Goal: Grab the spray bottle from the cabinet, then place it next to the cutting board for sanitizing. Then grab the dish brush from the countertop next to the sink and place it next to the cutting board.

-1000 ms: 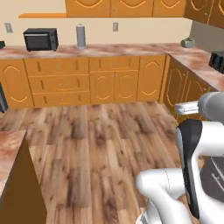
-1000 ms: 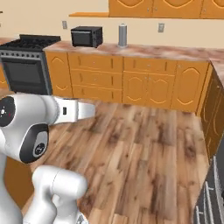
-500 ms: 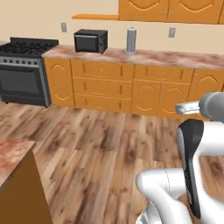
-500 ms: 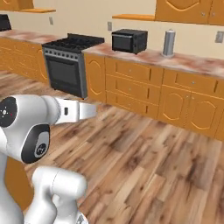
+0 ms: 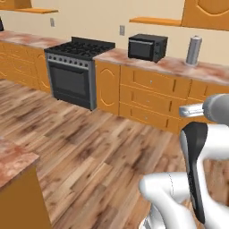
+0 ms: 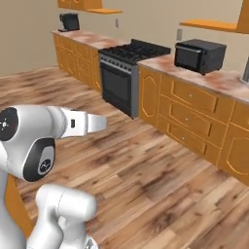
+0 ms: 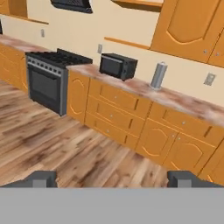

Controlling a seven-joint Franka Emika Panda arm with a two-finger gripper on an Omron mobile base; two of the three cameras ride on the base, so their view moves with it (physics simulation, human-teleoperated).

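Spray bottle sat nowhere we could spot while our base swung left, bringing the stove [image 5: 76, 71] and microwave [image 5: 147, 47] into frame, so we were still searching, gripper [image 7: 113, 178] wide apart and empty.

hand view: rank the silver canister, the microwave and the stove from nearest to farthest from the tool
1. Silver canister, on the countertop up and right of centre, nearest the tool.
2. Microwave, on the same countertop just left of the canister, a little farther back.
3. Stove, at the far left end of the run, farthest.
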